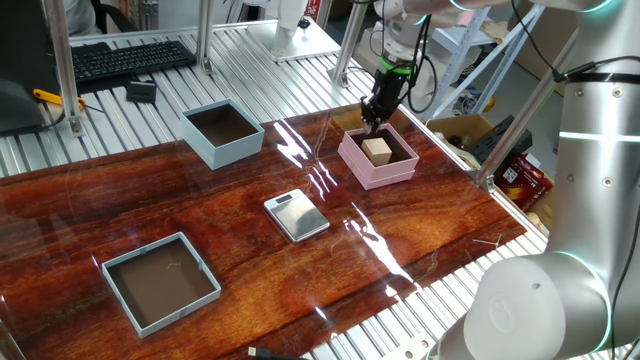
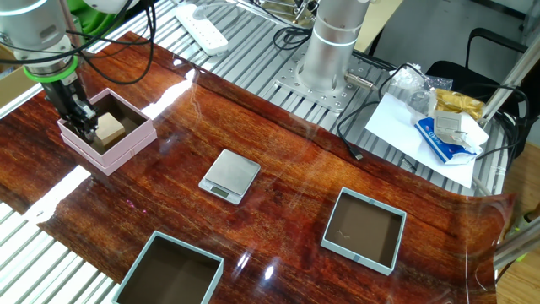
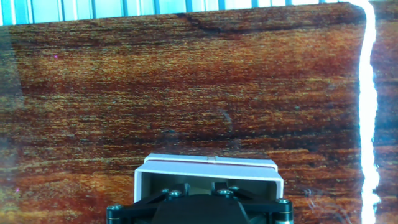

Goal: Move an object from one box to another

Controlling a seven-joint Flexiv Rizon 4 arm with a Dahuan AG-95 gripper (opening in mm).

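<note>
Glossy dark wood tabletop [image 1: 200,215] w/ glare streaks, on ribbed metal bench [image 1: 120,110]; keyboard [image 1: 125,57] behind.

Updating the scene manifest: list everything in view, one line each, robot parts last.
wooden cube: 1, light tan, inside the pink box
pink box: 1, pink, table's far right
tall blue box: 1, light blue, dark inside, far left
shallow tray: 1, grey-blue, near left
scale: 1, silver, table centre
keyboard: 1, black, behind table
papers and packets: several, white, blue, beside arm base
table: 1, red-brown wood
end effector: 1, black, down in the pink box beside the cube
</note>
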